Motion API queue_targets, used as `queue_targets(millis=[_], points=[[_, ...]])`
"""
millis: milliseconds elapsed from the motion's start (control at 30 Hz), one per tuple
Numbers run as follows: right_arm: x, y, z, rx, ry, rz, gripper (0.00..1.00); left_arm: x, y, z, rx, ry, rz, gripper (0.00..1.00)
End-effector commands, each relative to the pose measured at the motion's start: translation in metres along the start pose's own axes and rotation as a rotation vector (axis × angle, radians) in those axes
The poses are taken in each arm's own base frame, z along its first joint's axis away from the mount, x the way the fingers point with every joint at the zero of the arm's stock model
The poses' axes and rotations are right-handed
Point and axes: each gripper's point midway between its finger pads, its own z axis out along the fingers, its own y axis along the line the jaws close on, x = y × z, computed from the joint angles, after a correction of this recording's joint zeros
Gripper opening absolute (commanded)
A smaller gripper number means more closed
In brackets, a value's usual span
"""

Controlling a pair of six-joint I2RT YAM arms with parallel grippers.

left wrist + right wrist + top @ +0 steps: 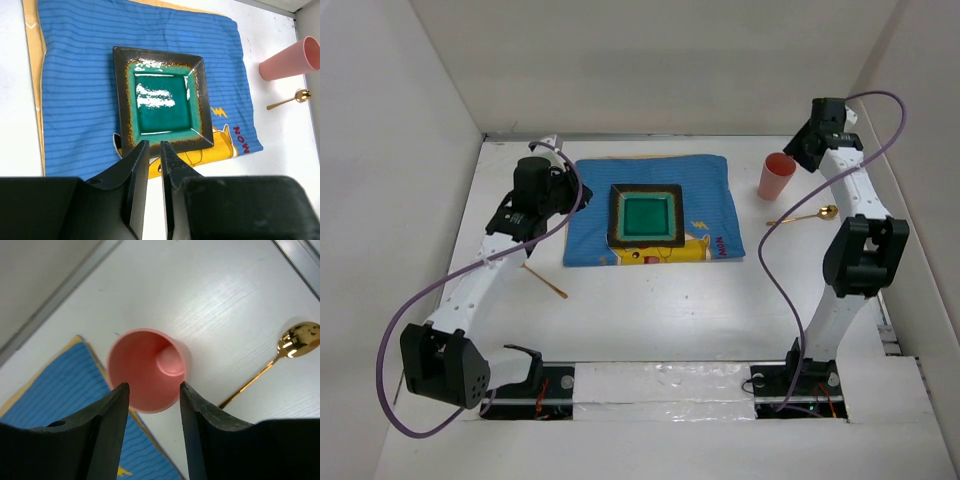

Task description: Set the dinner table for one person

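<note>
The left gripper hangs over the left edge of the blue striped cloth mat with the yellow cartoon print. Its jaws stand only a narrow slit apart, with nothing between them. Just beyond its fingertips sits the square glazed plate with a teal centre and a dark brown rim. The plate lies flat on the middle of the mat and has nothing on it but glare.

The right gripper hovers above the pink plastic cup. Its jaws are spread less wide than the cup's mouth and touch nothing. The cup stands upright and empty, its bottom showing, just off the mat's far right corner. The slim gold metal spoon lies near the cup on its right, apart from it.

All of this rests on the dinner table, the broad white tabletop that fills the space between the arms. A thin wooden stick lies on the dinner table off the mat's near left corner, beside the left arm.
</note>
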Motion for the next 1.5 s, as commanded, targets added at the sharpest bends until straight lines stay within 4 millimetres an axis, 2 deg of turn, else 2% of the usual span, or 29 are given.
queue_targets(millis=[0,67,100,200,233,267,300,333,400,433,467,500,567,633,667,733,767,800,833,867,900,933,967,1000,1033,1067,1133,1467], points=[[-0.001,-0.020,0.014,0.096,0.004,0.002,0.50,-0.002,-0.001,-0.008,0.011,-0.020,0.028,0.13],[-0.001,-0.025,0.023,0.092,0.016,0.020,0.44,0.002,-0.001,-0.008,0.014,-0.009,0.026,0.13],[0.008,-0.025,0.030,0.083,0.051,0.010,0.41,0.006,0.000,-0.007,0.015,0.000,0.023,0.13],[0.014,-0.028,0.036,0.106,0.070,0.013,0.39,0.009,0.002,-0.005,0.012,0.009,0.017,0.13],[0.016,-0.030,0.038,0.112,0.075,0.015,0.35,0.009,0.001,-0.006,0.015,0.007,0.015,0.13],[0.017,-0.031,0.040,0.116,0.072,0.019,0.29,0.008,0.001,-0.005,0.014,0.005,0.013,0.13],[0.019,-0.032,0.040,0.121,0.075,0.022,0.18,0.009,0.001,-0.005,0.013,0.006,0.013,0.13],[0.019,-0.033,0.040,0.124,0.074,0.025,0.01,0.008,0.001,-0.005,0.015,0.005,0.012,0.13],[0.003,-0.034,0.028,0.136,0.014,0.037,0.00,0.007,0.000,-0.005,0.016,0.004,0.011,0.13],[0.004,-0.027,0.024,0.121,0.002,0.026,0.00,0.007,0.000,-0.005,0.019,0.005,0.009,0.13],[-0.010,-0.011,0.008,0.067,-0.050,0.017,0.00,0.007,0.000,-0.004,0.019,0.005,0.006,0.13],[-0.015,-0.003,0.000,0.043,-0.066,0.016,0.00,0.008,-0.001,-0.003,0.021,0.010,0.006,0.13],[-0.025,0.026,-0.020,-0.028,-0.097,-0.018,0.00,0.008,-0.001,-0.002,0.019,0.012,0.004,0.14],[-0.023,0.049,-0.030,-0.074,-0.090,-0.056,0.00,0.005,-0.002,-0.002,0.018,0.010,0.004,0.14],[-0.023,0.071,-0.044,-0.114,-0.091,-0.084,0.00,0.006,-0.001,-0.001,0.013,0.017,0.004,0.14],[-0.010,0.090,-0.040,-0.128,-0.065,-0.142,0.00,0.001,-0.002,-0.002,0.009,0.009,0.011,0.14],[0.001,0.104,-0.044,-0.143,-0.050,-0.171,0.00,0.000,-0.001,-0.003,0.002,0.009,0.014,0.14],[0.009,0.118,-0.038,-0.150,-0.034,-0.202,0.00,-0.001,0.000,-0.005,-0.009,0.006,0.014,0.14],[0.010,0.119,-0.038,-0.150,-0.034,-0.202,0.00,-0.001,0.000,-0.005,-0.009,0.006,0.014,0.14],[0.009,0.133,-0.044,-0.181,-0.040,-0.209,0.00,-0.003,0.000,-0.006,-0.014,0.002,0.012,0.15],[0.018,0.135,-0.031,-0.175,-0.016,-0.219,0.00,-0.001,0.002,-0.006,-0.022,0.008,0.008,0.15],[0.030,0.139,-0.028,-0.176,0.016,-0.241,0.00,0.000,0.002,-0.008,-0.024,0.011,-0.001,0.15],[0.030,0.142,-0.025,-0.178,0.021,-0.245,0.00,0.000,0.006,-0.008,-0.034,0.012,-0.012,0.15],[0.031,0.152,-0.028,-0.195,0.015,-0.254,0.00,-0.001,0.014,-0.009,-0.065,0.005,-0.027,0.15],[0.044,0.154,-0.019,-0.184,0.043,-0.274,0.00,-0.001,0.019,-0.012,-0.087,0.004,-0.053,0.14],[0.046,0.153,-0.016,-0.179,0.047,-0.278,0.00,-0.003,0.026,-0.014,-0.114,-0.005,-0.069,0.15],[0.062,0.160,-0.010,-0.183,0.066,-0.304,0.00,-0.005,0.037,-0.019,-0.180,-0.023,-0.077,0.15],[0.095,0.144,0.018,-0.114,0.122,-0.361,0.00,0.001,0.050,-0.030,-0.255,-0.034,-0.121,0.21]])
